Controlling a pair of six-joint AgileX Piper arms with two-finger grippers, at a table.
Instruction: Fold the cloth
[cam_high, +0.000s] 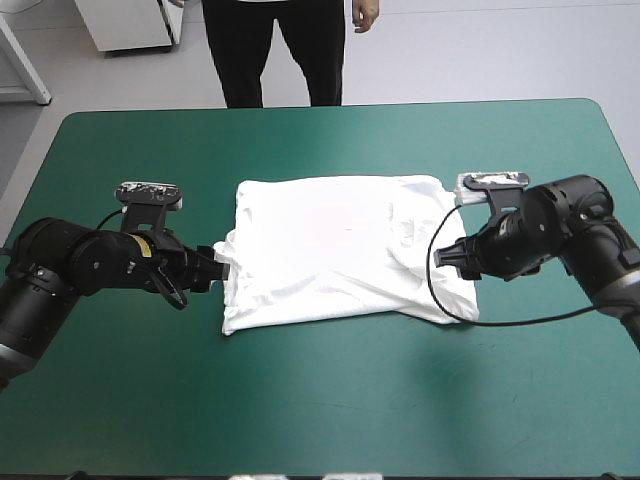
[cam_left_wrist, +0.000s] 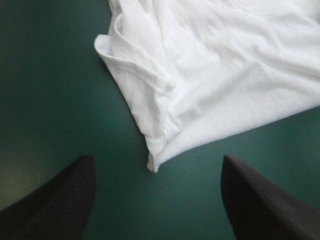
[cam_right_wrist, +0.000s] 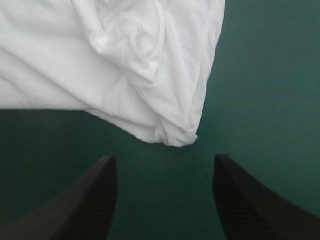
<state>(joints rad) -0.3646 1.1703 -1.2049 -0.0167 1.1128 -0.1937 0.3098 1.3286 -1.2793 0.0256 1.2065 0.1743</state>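
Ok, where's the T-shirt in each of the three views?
High view: T-shirt mid-table, between left end effector and right end effector.
Left wrist view: bunched corner ahead of its open end effector.
Right wrist view: rounded corner ahead of its open end effector.
Shared landmark: teal-green cover.

Black left arm (cam_high: 60, 275) low by the left edge of the teal-green desk (cam_high: 320, 420), its left tool (cam_high: 222, 268), two broad black fins, spread wide. Black right arm (cam_high: 570, 225) in from the right edge, right tool (cam_high: 447, 256) gaping too.
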